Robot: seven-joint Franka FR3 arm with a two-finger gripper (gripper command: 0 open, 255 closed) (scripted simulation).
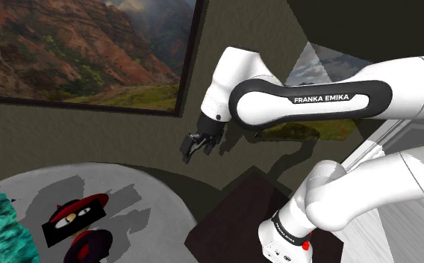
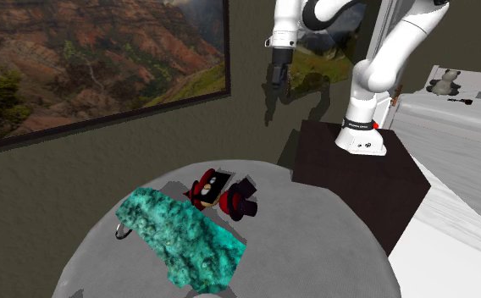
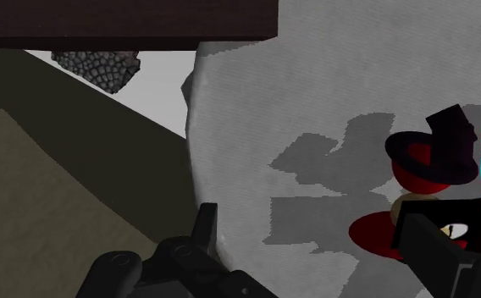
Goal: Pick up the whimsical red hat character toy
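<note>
Here, red-brimmed hat toy, round grey table

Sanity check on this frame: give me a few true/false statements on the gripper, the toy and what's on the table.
1. The gripper holds the red-hatted toy. False: it hangs in the air by the wall, apart from the toy.
2. The toy lies on the round grey table. True.
3. A teal object lies on the table beside the toy. True.
4. The wall picture shows a city street. False: it shows a mountain landscape.
</note>
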